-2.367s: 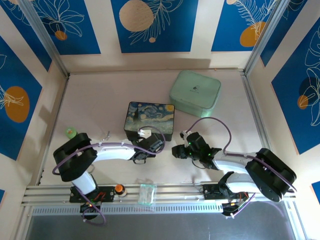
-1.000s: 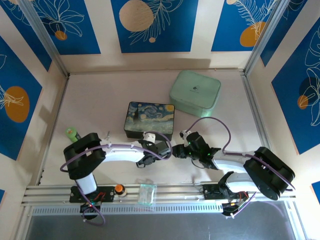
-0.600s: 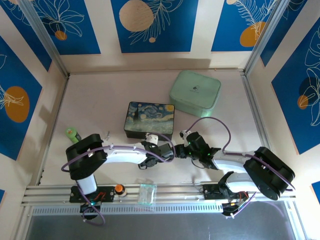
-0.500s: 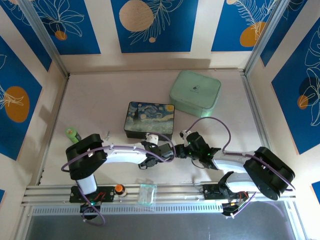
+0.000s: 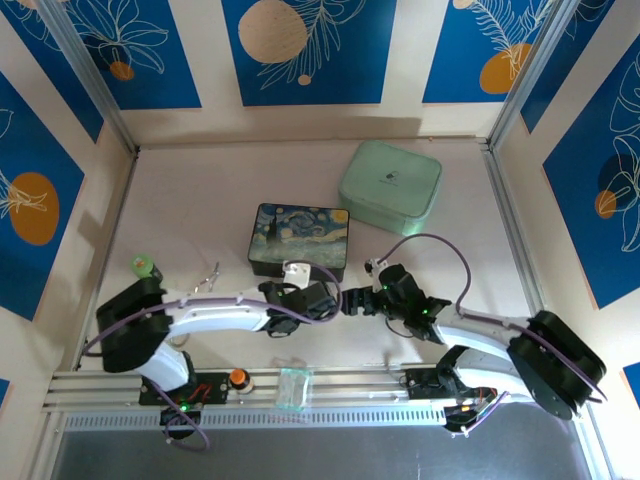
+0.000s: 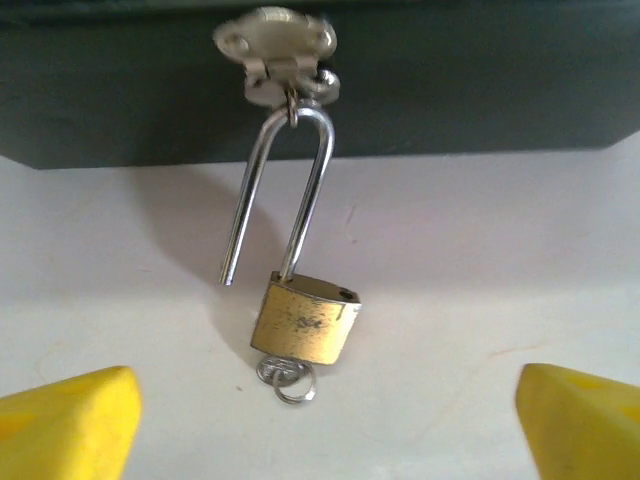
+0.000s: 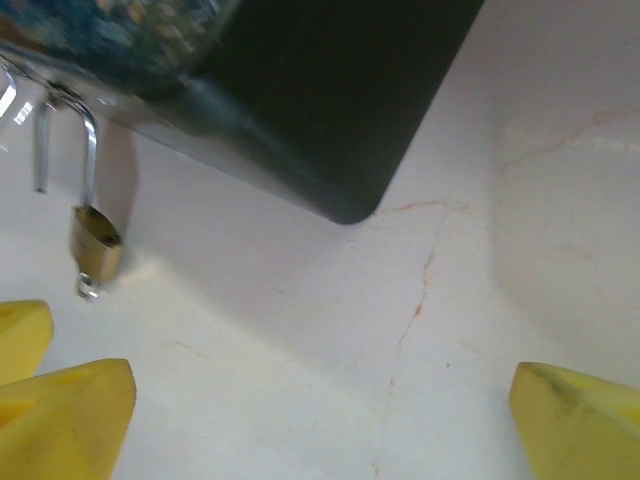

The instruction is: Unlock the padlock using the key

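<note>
Small brass padlock (image 6: 305, 320) lies on the pale surface (image 6: 480, 260), shackle open — hooked through the white clasp (image 6: 277, 40) of the dark box (image 6: 450, 90), thin silver key (image 6: 286, 377) at its base. The left gripper (image 6: 325, 425) and right gripper (image 7: 320, 415) are both released, empty.

The box (image 5: 300, 240) sits mid-frame on the worktop (image 5: 200, 200) in the top view, a case (image 5: 390, 187) behind it to the upper right. The padlock (image 6: 305, 322) lies before the box, hooked through its clasp (image 6: 275, 40), key (image 6: 285, 378) below.

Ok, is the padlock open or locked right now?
Open. One leg of the shackle is out of the padlock, its free end lying bare beside the brass body; the key sits in the underside.
</note>
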`<state>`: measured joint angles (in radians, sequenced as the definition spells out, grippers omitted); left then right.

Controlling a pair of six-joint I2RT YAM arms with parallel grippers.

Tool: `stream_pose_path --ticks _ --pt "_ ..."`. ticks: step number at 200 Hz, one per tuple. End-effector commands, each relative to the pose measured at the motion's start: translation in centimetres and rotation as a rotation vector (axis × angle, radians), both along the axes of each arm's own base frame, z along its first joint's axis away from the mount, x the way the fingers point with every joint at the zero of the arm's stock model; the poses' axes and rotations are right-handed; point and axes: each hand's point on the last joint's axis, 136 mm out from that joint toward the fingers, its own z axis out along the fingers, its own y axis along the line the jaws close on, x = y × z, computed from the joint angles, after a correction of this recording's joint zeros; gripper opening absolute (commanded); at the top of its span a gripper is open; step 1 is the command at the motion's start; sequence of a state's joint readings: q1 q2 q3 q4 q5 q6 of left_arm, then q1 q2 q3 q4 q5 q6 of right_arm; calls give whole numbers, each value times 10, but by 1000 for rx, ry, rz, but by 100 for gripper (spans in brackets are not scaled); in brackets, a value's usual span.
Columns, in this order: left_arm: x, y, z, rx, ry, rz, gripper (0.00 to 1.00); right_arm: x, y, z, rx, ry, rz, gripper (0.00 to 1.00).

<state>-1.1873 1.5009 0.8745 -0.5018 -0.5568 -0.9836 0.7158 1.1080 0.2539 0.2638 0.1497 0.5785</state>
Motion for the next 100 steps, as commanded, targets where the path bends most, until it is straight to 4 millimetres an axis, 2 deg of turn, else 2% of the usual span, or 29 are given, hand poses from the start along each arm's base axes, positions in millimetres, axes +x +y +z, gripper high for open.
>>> stream_pose_path --ticks 1,27,55,73,100 --pt "0 -1 20 -120 -26 -20 100 -7 -4 9 35 25 -22 99" --pt "-1 3 40 -322 -24 -27 100 -13 4 29 98 5 26 99" --pt "2 23 55 -492 -28 3 99 -18 20 48 172 24 58 98" --pt "3 40 59 -556 -24 25 100 -21 40 57 158 23 104 95" --pt "4 54 60 -699 -3 53 100 -20 74 57 97 20 155 91"
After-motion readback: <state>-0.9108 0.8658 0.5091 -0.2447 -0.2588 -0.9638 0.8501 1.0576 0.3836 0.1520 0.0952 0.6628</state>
